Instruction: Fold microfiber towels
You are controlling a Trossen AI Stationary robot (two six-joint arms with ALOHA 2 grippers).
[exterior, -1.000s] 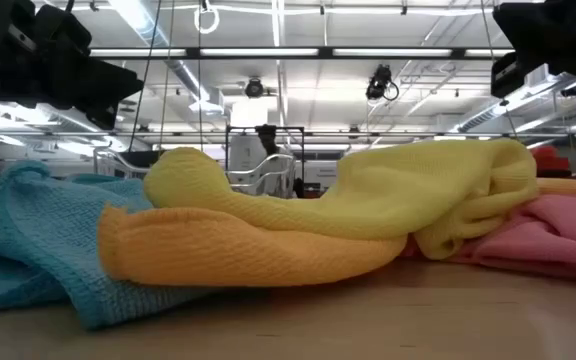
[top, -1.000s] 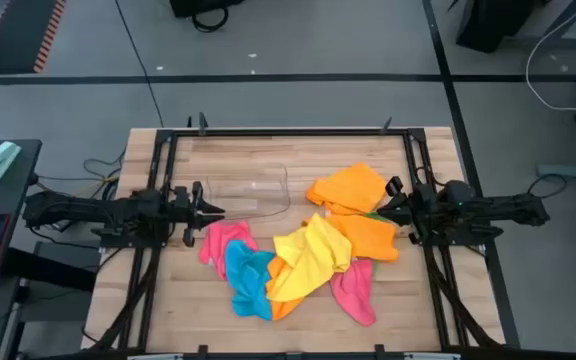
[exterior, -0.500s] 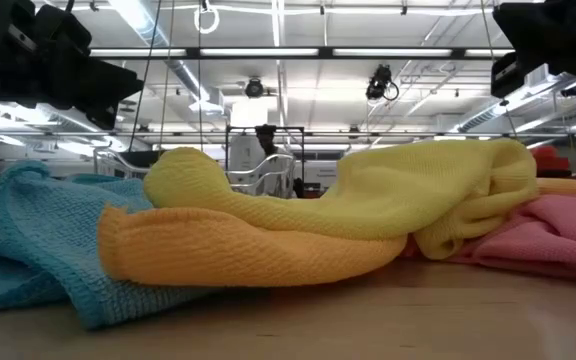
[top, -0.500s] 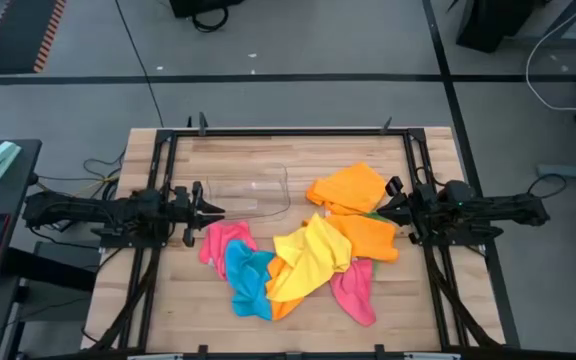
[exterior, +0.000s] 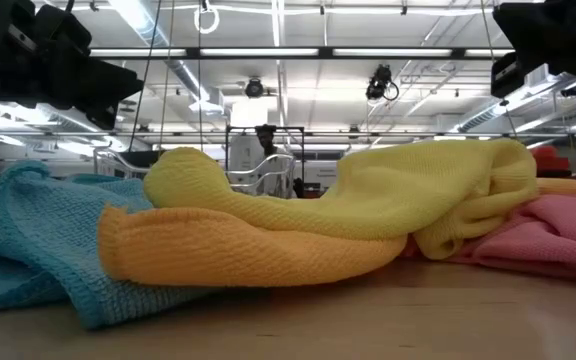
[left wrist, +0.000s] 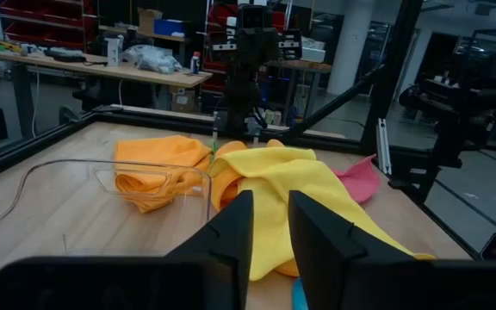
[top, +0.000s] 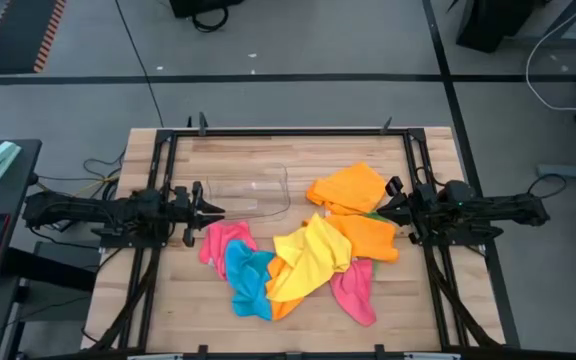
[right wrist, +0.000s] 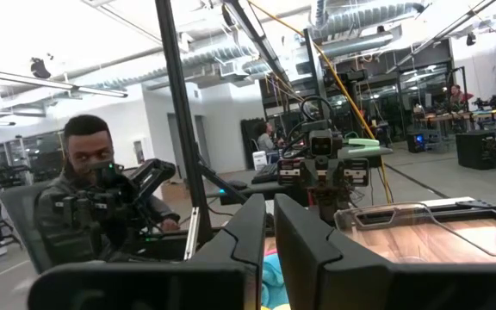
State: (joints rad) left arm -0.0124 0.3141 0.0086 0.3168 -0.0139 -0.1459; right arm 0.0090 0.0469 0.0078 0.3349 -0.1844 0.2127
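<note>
I have both arms parked over the table, one at each side edge, neither touching a cloth. My left gripper sits just inside the left edge, next to the clear bin; its fingers stand a narrow slit apart with nothing between them. My right gripper sits near the right edge, beside the orange towels; its two fingers are drawn almost together and grasp nothing.

The towels lie in a loose, crumpled heap across the middle and right half of the table. Two orange ones lie nearest the right gripper. The yellow towel is draped over the centre of the heap, with another orange one showing under it in the low view. The blue towel and a pink towel lie toward the left arm, and a second pink cloth lies toward the front edge. None is folded. In the right wrist view, a person sits beyond the table.
</note>
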